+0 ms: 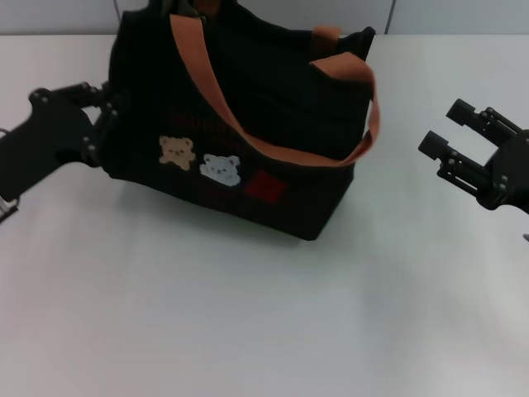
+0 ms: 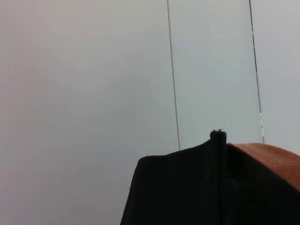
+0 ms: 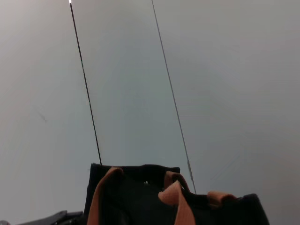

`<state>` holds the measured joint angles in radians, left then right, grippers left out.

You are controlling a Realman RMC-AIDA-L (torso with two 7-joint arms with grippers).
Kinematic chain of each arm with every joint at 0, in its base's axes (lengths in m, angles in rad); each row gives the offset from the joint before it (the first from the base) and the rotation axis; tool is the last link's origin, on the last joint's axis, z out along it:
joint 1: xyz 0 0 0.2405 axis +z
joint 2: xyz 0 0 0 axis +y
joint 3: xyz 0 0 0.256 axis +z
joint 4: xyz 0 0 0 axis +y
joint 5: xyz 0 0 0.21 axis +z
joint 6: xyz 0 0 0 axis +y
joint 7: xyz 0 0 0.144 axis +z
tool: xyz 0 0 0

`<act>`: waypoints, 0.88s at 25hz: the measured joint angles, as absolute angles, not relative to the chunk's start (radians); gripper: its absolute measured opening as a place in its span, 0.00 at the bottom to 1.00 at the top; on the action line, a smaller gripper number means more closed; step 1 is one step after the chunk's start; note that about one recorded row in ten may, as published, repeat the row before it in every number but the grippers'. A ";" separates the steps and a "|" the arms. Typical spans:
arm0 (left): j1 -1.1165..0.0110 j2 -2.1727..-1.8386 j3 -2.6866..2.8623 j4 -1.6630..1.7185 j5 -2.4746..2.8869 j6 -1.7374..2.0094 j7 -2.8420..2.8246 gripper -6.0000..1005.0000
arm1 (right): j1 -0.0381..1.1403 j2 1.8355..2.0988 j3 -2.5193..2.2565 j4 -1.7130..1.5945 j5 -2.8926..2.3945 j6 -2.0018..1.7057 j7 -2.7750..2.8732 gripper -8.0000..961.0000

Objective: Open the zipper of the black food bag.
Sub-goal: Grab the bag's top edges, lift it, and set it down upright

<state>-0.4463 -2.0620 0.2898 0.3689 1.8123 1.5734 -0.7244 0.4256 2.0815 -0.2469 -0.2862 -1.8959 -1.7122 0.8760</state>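
The black food bag [image 1: 248,132] stands at the middle back of the white table, its bear patches and red mark facing me. Two orange-brown handles [image 1: 207,83] drape over it. The zipper runs along its top [image 1: 277,78], black on black, and its pull does not show there. A tiny pale glint [image 3: 146,183] shows at the bag's top edge in the right wrist view. My left gripper [image 1: 101,120] is nearly closed and grips the bag's left end, which shows at the lower right of the left wrist view [image 2: 187,187]. My right gripper [image 1: 450,132] hangs open to the right, well apart from the bag.
The white table [image 1: 248,331] stretches out in front of the bag and on both sides. A pale panelled wall [image 2: 93,70] rises behind it.
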 joint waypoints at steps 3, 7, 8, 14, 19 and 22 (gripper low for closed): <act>-0.449 -2.060 0.290 0.441 1.811 1.598 -0.737 0.11 | 0.426 2.082 -0.247 -0.284 -1.896 -1.703 0.876 0.76; -0.453 -2.053 0.290 0.483 1.805 1.612 -0.752 0.11 | 0.423 2.083 -0.247 -0.283 -1.896 -1.700 0.876 0.76; -0.454 -2.048 0.290 0.499 1.798 1.619 -0.758 0.11 | 0.419 2.083 -0.247 -0.280 -1.896 -1.699 0.876 0.76; -0.456 -2.037 0.292 0.560 1.777 1.643 -0.760 0.10 | 0.418 2.083 -0.247 -0.273 -1.896 -1.693 0.876 0.76; -0.455 -2.036 0.294 0.646 1.759 1.700 -0.769 0.10 | 0.422 2.083 -0.247 -0.268 -1.896 -1.688 0.876 0.76; -0.452 -2.037 0.307 0.706 1.744 1.787 -0.775 0.10 | 0.425 2.083 -0.247 -0.263 -1.896 -1.682 0.876 0.76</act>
<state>-0.4525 -2.0368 0.3065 0.7062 1.7443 1.7873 -0.7746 0.4255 2.0832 -0.2470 -0.2630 -1.8959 -1.6815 0.8759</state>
